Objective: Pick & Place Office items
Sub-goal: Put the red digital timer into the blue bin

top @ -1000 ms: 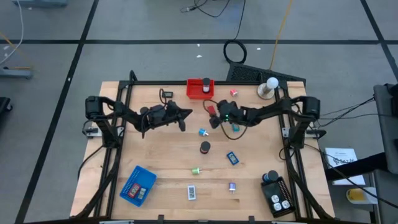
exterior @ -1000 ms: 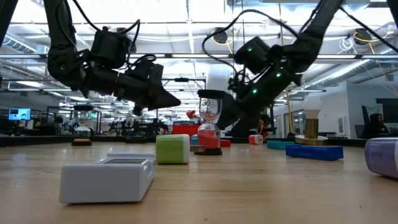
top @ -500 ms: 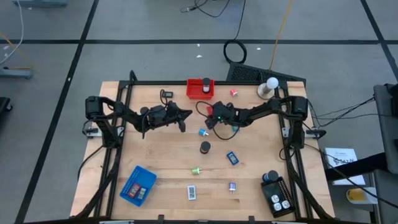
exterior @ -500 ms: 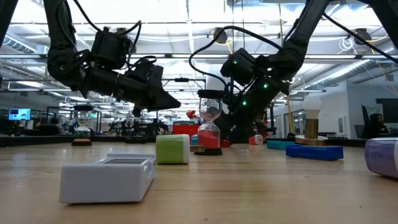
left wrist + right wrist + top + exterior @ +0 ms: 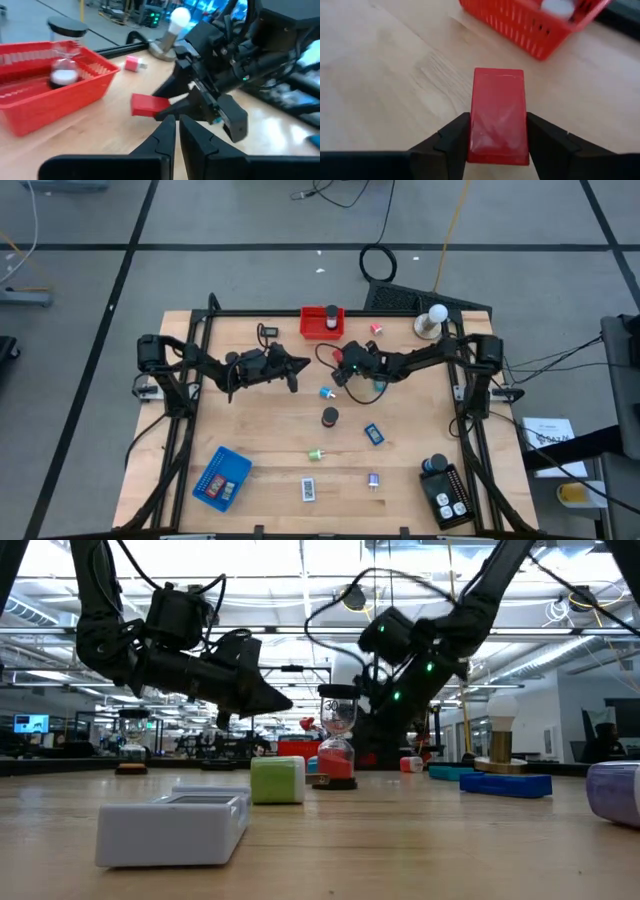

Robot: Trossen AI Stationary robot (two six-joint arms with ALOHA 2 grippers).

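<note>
Red block (image 5: 499, 115) sits between the two fingers of the right tool (image 5: 499, 145), both pads pressed on its long sides, so that tool is grasping it. The block lies on the bench (image 5: 250, 420) at the far middle, just near of the red tray (image 5: 322, 323), which holds a small sand timer (image 5: 64, 65). In the left wrist view the same block (image 5: 149, 104) shows beside the right tool's dark fingers, with a small pink piece (image 5: 133, 63) farther off by the white ball (image 5: 437, 313) on its stand.

The left tool (image 5: 293, 370) hangs above the bench just left of the right one, empty, its fingers (image 5: 165, 137) clenched almost together with only a thin slit between them.

Other office items are scattered over the bench: a blue bit (image 5: 326, 392), a black cylinder (image 5: 329, 417) near of it, a blue labelled rectangle (image 5: 373, 434) to the right, a green bit (image 5: 315, 454), a white-labelled rectangle (image 5: 308, 489) and a purple bit (image 5: 373, 479) at the near edge. A blue tray (image 5: 221, 478) stands near left, a black tray (image 5: 445, 495) near right. A small black piece (image 5: 267, 333) lies left of the red tray.
</note>
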